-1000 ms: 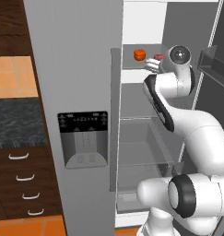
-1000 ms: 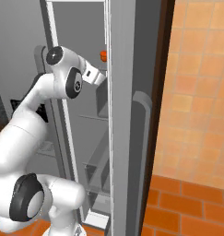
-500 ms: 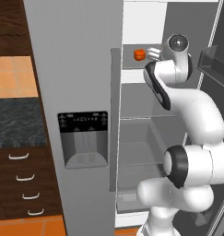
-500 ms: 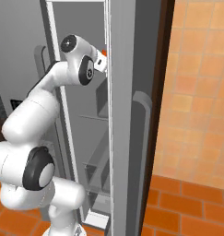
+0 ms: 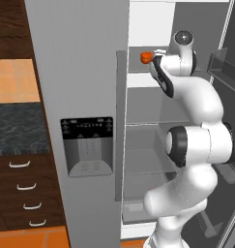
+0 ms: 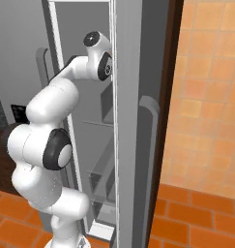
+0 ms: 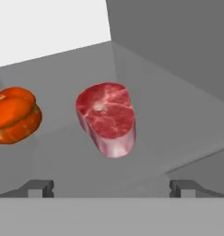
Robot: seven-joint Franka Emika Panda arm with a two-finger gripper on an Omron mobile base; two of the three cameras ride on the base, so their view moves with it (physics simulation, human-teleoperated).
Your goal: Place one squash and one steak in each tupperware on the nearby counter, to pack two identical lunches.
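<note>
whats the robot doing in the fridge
The white arm is reaching into the open fridge at an upper shelf. In the hand view, its claw is open and empty, lined up with a round pink-red steak just ahead. An orange squash sits on the same shelf beside the steak, apart from it. Nothing is gripped yet; the steak looks like the likely pick.

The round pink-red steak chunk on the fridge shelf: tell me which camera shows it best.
The hand view: the round pink-red steak chunk sits whole and close, centred ahead of the open pincer, beside an orange squash. In both base views the arm hides it.
</note>
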